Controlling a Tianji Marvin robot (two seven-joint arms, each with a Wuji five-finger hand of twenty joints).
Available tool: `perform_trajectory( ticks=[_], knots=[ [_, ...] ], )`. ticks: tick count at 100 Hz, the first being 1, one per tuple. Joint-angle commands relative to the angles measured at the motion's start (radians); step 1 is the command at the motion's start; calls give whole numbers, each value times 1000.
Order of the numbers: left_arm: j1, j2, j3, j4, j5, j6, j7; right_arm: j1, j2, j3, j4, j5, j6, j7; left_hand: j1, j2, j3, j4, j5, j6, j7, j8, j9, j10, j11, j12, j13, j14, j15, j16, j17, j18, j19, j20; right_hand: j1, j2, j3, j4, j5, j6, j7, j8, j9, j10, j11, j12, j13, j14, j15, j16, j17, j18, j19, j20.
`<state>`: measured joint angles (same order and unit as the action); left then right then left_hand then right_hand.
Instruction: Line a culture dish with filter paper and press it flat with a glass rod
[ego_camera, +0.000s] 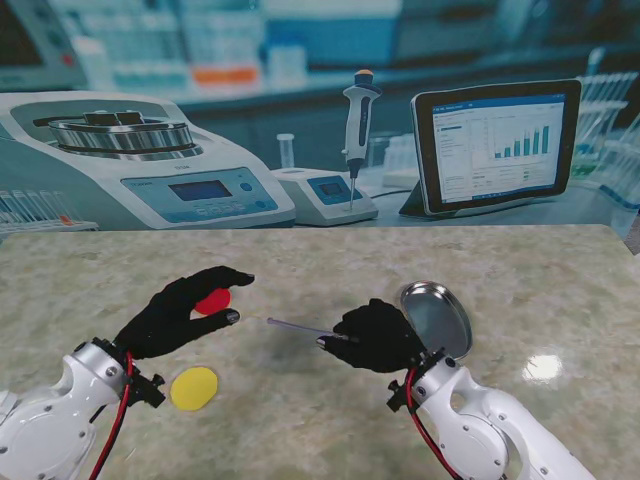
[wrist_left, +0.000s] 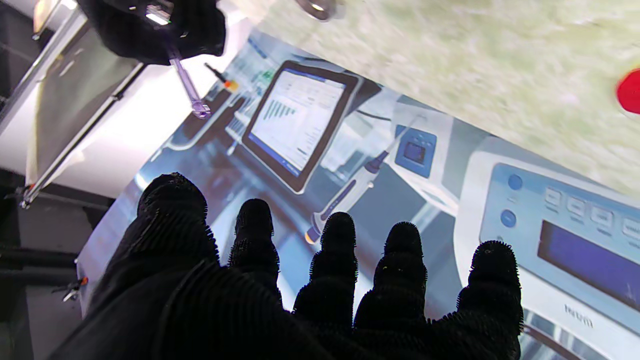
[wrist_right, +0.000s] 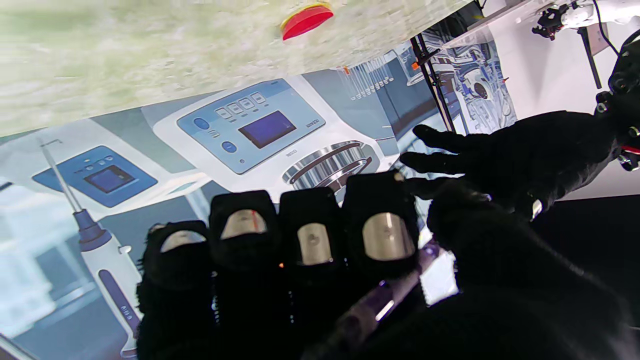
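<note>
Glass rod (ego_camera: 300, 328) is gripped in the right hand (ego_camera: 375, 335), beside the unlined culture dish (ego_camera: 437, 318). Left hand (ego_camera: 185, 310) hovers with fingers spread, empty. Yellow filter paper (ego_camera: 194, 387) lies on the bench, well left of the dish; lining and pressing remain.

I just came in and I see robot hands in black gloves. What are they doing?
The right hand has its fingers closed around a thin glass rod, which sticks out toward the left hand. The left hand hovers open over a red disc on the table, holding nothing. A yellow disc lies nearer to me. The shiny metal dish sits just behind the right hand, and I see no paper in it.
</note>
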<state>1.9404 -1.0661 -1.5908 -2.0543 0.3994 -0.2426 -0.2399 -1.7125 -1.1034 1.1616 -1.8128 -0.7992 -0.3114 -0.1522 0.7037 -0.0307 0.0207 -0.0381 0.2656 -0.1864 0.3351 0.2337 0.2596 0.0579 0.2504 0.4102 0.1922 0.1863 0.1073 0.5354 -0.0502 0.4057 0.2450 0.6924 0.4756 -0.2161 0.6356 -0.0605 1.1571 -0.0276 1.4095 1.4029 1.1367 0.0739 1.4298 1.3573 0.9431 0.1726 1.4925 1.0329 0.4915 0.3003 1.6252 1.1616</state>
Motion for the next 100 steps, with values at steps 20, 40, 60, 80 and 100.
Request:
perform_trajectory(
  ticks=[20, 40, 60, 80, 100],
  knots=[
    [42, -13, 24, 9, 157, 16, 85, -80, 12, 91, -47, -21, 8, 26, -13, 51, -25, 37, -61, 44, -46, -28, -62, -45, -12, -22, -57, -42, -26, -23, -44, -49, -79, -4, -22, 34, 20, 7, 37, 7, 47, 14, 20, 5, 46, 29, 37, 5, 59, 14, 7, 5, 91, 29],
    [67, -15, 52, 35, 294, -4, 150, -141, 17, 192, -88, -48, 13, 61, -9, 59, -30, 37, -29, 34, -80, -50, -60, -57, -29, -51, -63, -47, -27, -42, -50, -57, -93, -15, -25, 36, 17, 6, 34, 2, 45, 14, 18, 2, 44, 28, 36, 5, 59, 12, 8, 4, 92, 28],
    [81, -15, 85, 60, 343, -31, 192, -152, 21, 282, -80, -57, 4, 93, -7, 59, -29, 37, -29, 22, -80, -50, -64, -60, -26, -54, -71, -55, -28, -46, -57, -65, -98, -19, -28, 38, 14, 4, 28, -3, 43, 15, 11, -5, 40, 27, 29, 0, 54, 10, 4, -4, 88, 25],
    [78, -14, 108, 76, 337, -41, 198, -91, 30, 335, -12, -78, -23, 132, -6, 58, -29, 37, -31, 18, -73, -46, -66, -62, -23, -54, -75, -57, -28, -47, -62, -69, -100, -21, -35, 40, 17, 5, 24, -12, 46, 15, 7, -14, 38, 25, 24, -7, 50, 9, 1, -13, 84, 20],
    [73, -14, 114, 86, 341, -58, 206, -24, 43, 357, 75, -117, -40, 170, -6, 57, -29, 37, -34, 15, -70, -44, -67, -64, -22, -54, -77, -58, -28, -49, -64, -71, -102, -24, -45, 40, 19, 4, 22, -23, 50, 13, 4, -23, 39, 22, 21, -16, 46, 8, 2, -23, 83, 15]
  ],
)
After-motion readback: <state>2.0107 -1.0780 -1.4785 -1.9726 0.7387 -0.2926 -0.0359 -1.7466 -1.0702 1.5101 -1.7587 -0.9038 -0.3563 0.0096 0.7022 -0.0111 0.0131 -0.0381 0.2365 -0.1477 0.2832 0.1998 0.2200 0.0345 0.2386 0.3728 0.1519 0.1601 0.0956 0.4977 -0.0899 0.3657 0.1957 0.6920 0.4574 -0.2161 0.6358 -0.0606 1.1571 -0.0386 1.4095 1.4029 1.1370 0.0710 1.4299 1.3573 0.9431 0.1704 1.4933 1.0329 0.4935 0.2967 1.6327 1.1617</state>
